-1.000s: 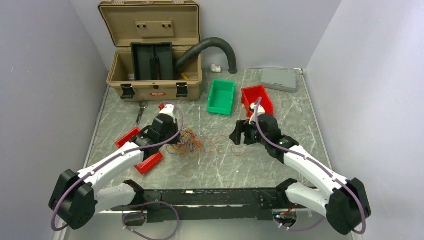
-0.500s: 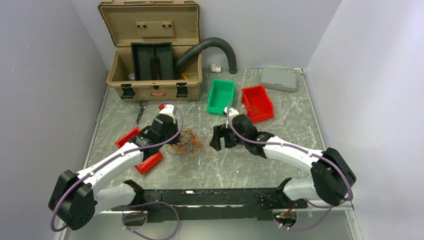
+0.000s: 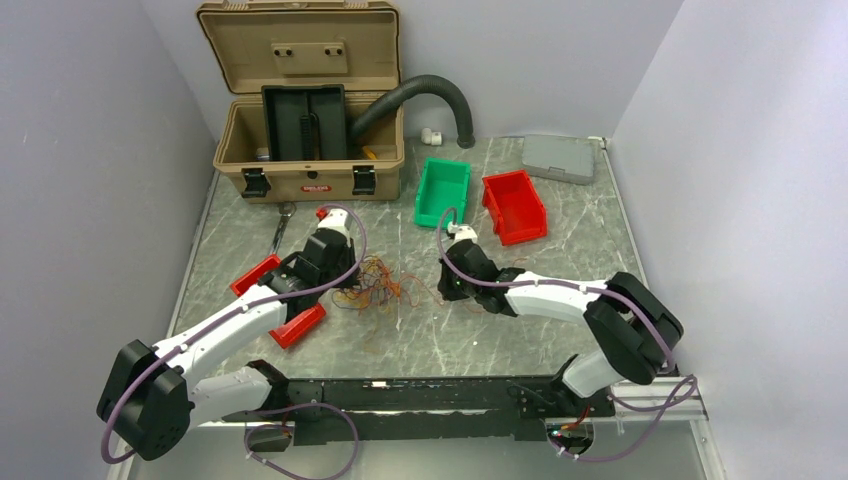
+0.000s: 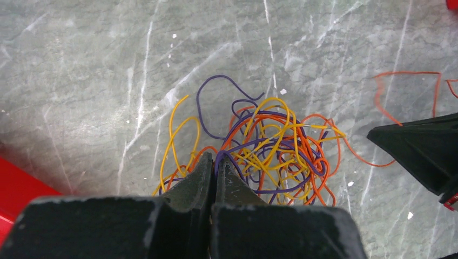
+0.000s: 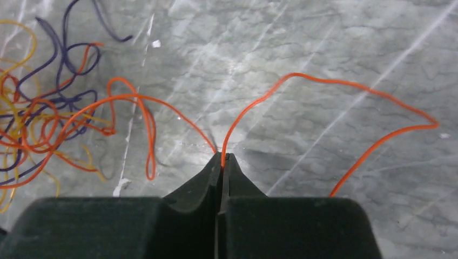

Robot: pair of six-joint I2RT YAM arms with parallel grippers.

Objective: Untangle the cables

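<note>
The table carries one tangle of cables, one tan toolbox, one black hose, one green bin, two red bins, one grey case and two grippers, the left gripper and the right gripper.

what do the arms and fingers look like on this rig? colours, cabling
Both the left arm and right arm have white links with bulky black joints. A thin purple cable loops loosely along each. The fingers are matte black, tapering to narrow wedge tips. No markings visible.
</note>
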